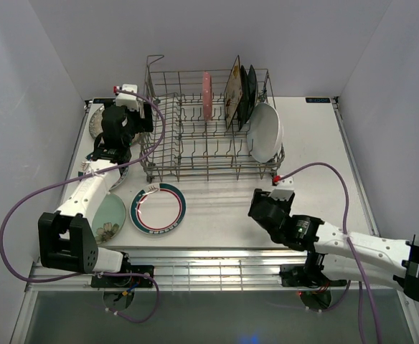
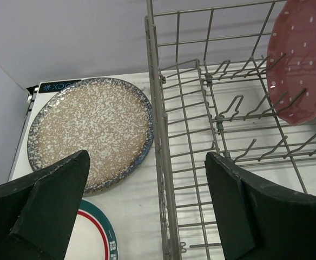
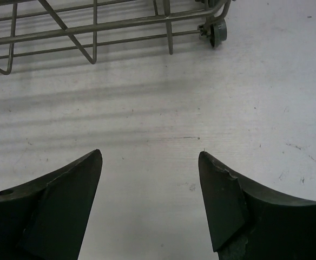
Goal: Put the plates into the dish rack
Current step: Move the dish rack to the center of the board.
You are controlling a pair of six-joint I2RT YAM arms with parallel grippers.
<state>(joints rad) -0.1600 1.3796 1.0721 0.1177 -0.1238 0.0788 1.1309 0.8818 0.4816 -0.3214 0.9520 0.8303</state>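
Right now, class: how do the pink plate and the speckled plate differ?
The pink plate stands on edge in the rack; the speckled plate lies flat on the table beside it. The pink plate has white dots; the speckled plate is mottled tan with a blue rim. Both are round.

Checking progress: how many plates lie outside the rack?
4: speckled plate back left; teal-rimmed plate under left arm; pale green plate nearer; second teal-rimmed plate before rack. Others may hide.
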